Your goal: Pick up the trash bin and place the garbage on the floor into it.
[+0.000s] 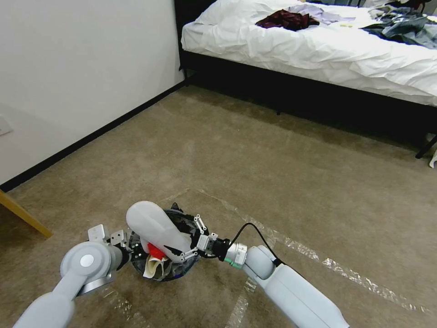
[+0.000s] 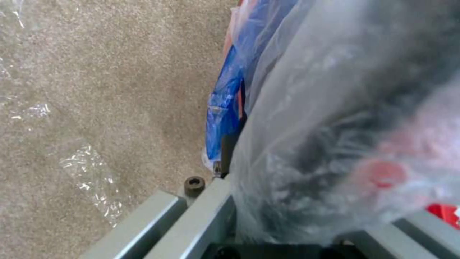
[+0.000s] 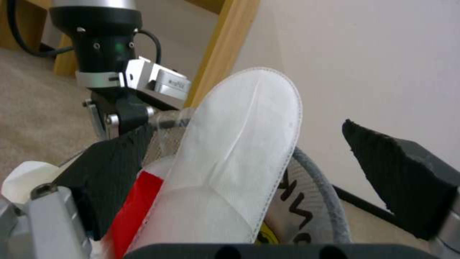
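You're mid-drop: left gripper (image 1: 119, 243) clamps the trash bin (image 1: 175, 269) by its rim, off the floor (image 1: 255, 159), right gripper (image 3: 249, 169) gapes around a white slipper (image 1: 157, 230) poking from the bin; next, I'd back it out cleanly.

My left arm reaches in from the lower left of the head view, its left gripper (image 1: 129, 246) clamped on the bin's left rim. My right arm enters from the lower right, elbow bent, right gripper (image 1: 191, 241) spread wide, pads (image 3: 402, 180) apart.
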{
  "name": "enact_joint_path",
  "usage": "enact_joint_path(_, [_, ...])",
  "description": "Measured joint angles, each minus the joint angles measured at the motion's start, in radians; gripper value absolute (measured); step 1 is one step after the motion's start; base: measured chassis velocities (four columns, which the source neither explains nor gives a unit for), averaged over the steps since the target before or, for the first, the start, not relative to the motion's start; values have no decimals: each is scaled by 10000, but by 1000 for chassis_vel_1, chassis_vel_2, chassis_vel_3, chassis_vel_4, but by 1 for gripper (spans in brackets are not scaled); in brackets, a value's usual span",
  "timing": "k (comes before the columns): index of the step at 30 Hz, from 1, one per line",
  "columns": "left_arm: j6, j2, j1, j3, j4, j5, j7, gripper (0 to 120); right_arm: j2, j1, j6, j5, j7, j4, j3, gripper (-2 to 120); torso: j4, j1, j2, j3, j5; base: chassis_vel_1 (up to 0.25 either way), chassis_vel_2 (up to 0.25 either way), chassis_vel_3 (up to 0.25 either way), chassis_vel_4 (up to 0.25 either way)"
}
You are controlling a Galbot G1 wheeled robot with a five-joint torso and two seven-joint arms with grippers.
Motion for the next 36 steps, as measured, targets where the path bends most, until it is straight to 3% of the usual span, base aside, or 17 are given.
enact_joint_path(25, [0, 786, -171, 59, -52, -423, -325, 0, -281, -94, -17, 334, -116, 853, 30, 100, 0, 0, 0, 0, 1, 0, 0, 0, 0])
enact_joint_path(36, [0, 860, -219, 190, 38, -473, -534, 0, -417, -102, -19, 539, -91, 1173, 167, 100, 1, 0, 0, -1, 2, 0, 0, 0, 0])
